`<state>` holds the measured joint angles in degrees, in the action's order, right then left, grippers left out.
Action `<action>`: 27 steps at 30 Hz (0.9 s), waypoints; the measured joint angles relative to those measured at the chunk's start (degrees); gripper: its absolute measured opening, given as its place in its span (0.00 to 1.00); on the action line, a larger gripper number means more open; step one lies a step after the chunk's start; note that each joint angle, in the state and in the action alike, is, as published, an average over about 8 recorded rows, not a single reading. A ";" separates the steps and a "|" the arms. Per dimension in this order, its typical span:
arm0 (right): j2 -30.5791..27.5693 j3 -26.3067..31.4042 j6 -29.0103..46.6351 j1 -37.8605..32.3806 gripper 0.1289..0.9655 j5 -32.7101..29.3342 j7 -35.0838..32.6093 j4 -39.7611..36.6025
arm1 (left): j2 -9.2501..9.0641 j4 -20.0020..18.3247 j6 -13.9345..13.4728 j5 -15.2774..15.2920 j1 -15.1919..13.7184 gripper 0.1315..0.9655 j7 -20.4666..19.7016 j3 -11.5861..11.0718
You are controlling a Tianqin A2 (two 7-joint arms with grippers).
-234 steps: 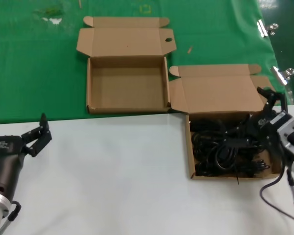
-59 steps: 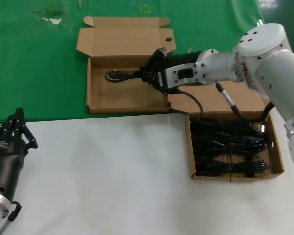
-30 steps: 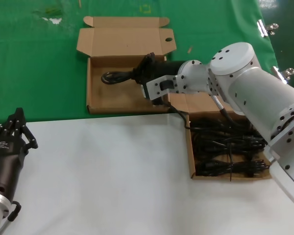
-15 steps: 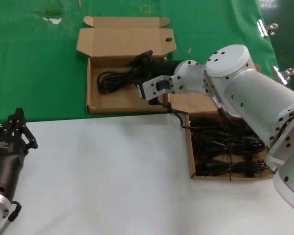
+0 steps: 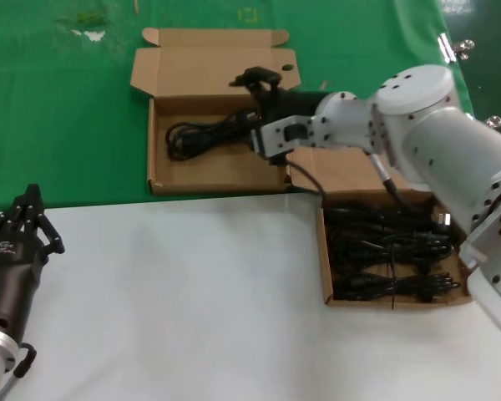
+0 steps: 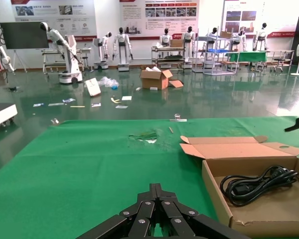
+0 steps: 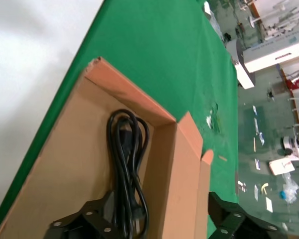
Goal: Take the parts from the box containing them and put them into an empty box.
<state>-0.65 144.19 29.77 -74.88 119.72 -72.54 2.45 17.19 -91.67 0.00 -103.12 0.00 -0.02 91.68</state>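
Observation:
One black power cord (image 5: 202,135) lies loose on the floor of the back-left cardboard box (image 5: 151,150), the empty box. My right gripper (image 5: 253,100) hovers over that box's right end, open, with one finger over the cord's end and the other over the lid. In the right wrist view the cord (image 7: 124,159) runs along the box wall (image 7: 162,149), free between the spread fingers of the gripper (image 7: 157,224). Several more cords (image 5: 388,251) fill the right box (image 5: 324,267). My left gripper (image 5: 32,219) is parked shut at the table's left edge; it (image 6: 157,189) faces the green cloth.
Both boxes have their lids (image 5: 213,71) folded back. The back box sits on green cloth (image 5: 67,109); the front is white table (image 5: 192,292). Metal clips (image 5: 455,48) lie at the cloth's right edge. My right arm (image 5: 417,125) spans across the right box's lid.
The right gripper has opened and let go of the cord, which now rests in the back-left box. The gripper has drawn slightly back to the right. The left arm has not moved.

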 joint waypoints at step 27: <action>-24.27 -18.43 5.51 15.82 0.97 -20.31 28.48 36.55 | 0.00 0.00 0.00 0.00 0.00 0.01 0.00 0.00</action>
<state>-24.92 125.76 35.28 -59.06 99.41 -44.06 39.00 17.19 -91.67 0.00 -103.12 0.00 -0.01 91.68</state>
